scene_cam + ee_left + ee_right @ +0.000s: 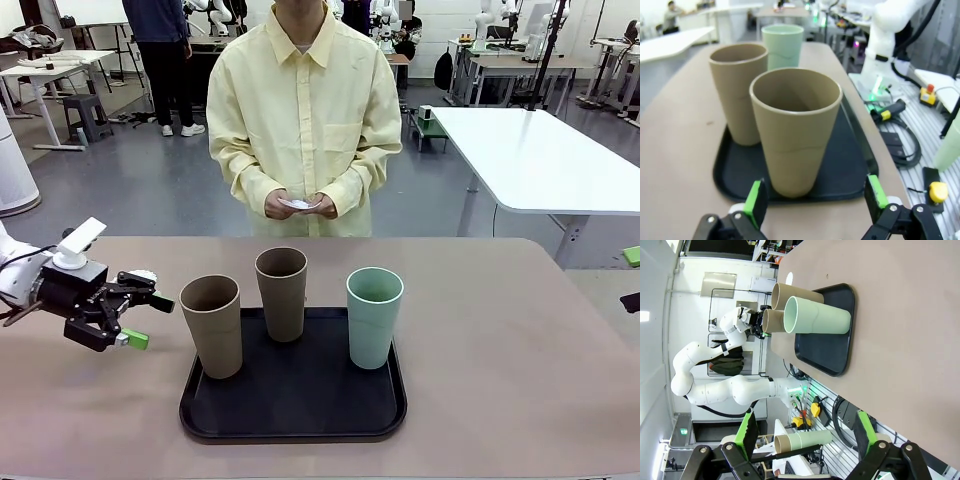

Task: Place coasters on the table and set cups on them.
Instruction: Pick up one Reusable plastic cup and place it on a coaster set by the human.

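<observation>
Three cups stand upright on a black tray [293, 405] on the table [500, 350]: a light tan cup [212, 325] at the front left, a darker brown cup [281, 293] behind it, and a mint green cup [374, 316] on the right. My left gripper [150, 322] hovers open just left of the tan cup [795, 135], which stands close in front of its fingers without touching them. The person across the table holds white coasters [300, 204] in both hands. My right gripper [805, 432] is open with nothing in it, well off from the mint cup [817, 315].
The tray [850, 165] lies near the table's front edge. Bare tabletop stretches to the right of the tray [520, 380] and behind it. A white table [540, 160] stands at the back right. Cables and a yellow button [937, 190] lie beyond the table's edge.
</observation>
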You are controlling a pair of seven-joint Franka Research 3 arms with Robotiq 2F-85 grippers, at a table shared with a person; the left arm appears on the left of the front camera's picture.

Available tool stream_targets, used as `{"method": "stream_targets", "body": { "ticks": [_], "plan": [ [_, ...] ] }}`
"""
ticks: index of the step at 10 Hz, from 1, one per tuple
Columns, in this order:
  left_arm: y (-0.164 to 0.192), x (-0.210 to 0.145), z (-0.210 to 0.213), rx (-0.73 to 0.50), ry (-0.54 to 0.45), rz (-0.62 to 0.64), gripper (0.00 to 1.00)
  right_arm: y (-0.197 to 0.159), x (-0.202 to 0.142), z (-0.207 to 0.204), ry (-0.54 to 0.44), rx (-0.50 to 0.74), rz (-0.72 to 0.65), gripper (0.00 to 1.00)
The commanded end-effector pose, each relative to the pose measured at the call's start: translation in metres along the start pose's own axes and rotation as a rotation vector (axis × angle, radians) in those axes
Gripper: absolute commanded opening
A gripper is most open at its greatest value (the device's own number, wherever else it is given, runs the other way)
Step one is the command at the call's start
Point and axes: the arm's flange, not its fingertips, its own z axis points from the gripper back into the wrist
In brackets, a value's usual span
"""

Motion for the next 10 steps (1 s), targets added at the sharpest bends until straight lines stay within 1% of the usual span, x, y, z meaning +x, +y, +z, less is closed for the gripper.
{"method": "stream_targets", "body": {
  "ticks": [1,5,6,10],
  "plan": [
    [0.013,-0.007,-0.010,0.008,-0.039,-0.084,1.00,0.000,0.002,0.000,-0.004,0.020,0.010,1.00],
    [0.036,-0.016,-0.026,0.014,-0.063,-0.125,1.00,0.000,0.002,0.000,-0.004,0.020,0.010,1.00],
    [0.040,-0.017,-0.032,0.008,-0.066,-0.116,1.00,0.000,0.002,0.000,-0.004,0.020,0.010,1.00],
    [0.047,-0.012,-0.055,-0.025,-0.065,-0.122,1.00,0.000,0.002,0.000,-0.004,0.020,0.010,1.00]
  ]
}}
